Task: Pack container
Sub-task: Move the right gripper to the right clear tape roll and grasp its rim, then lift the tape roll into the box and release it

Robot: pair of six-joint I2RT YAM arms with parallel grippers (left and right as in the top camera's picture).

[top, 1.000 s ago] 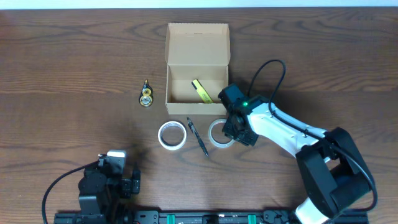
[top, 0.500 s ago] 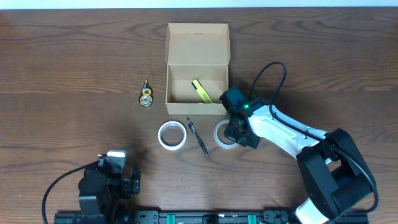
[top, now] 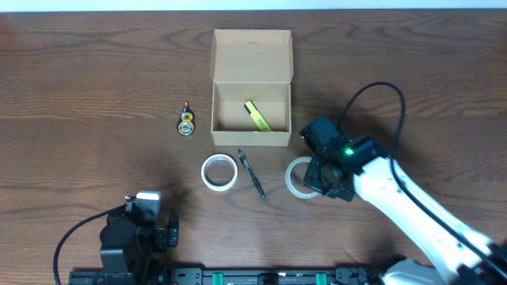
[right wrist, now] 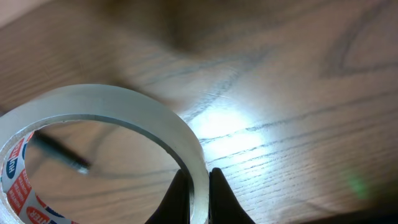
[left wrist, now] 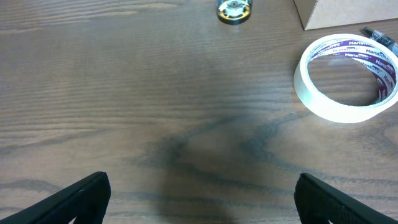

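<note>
The tan cardboard container [top: 251,95] stands open at the table's back middle, lid flap up, with a yellow marker [top: 257,115] inside. My right gripper [top: 315,180] is shut on the rim of a white tape roll [top: 297,178], holding it right of the container's front; the roll fills the right wrist view [right wrist: 106,149] with the fingers [right wrist: 198,199] pinching its wall. A second tape roll [top: 219,172] lies in front of the container, also in the left wrist view [left wrist: 347,78]. A black pen [top: 252,174] lies beside it. My left gripper [left wrist: 199,199] is open near the front edge.
A small gold object [top: 186,123] lies left of the container and shows in the left wrist view [left wrist: 234,10]. The left arm's base [top: 135,233] sits at the front left. A black cable [top: 372,103] arcs over the right arm.
My right gripper has lifted the tape roll and carried it to the right and slightly toward the front, away from the pen. The left arm has not moved.
</note>
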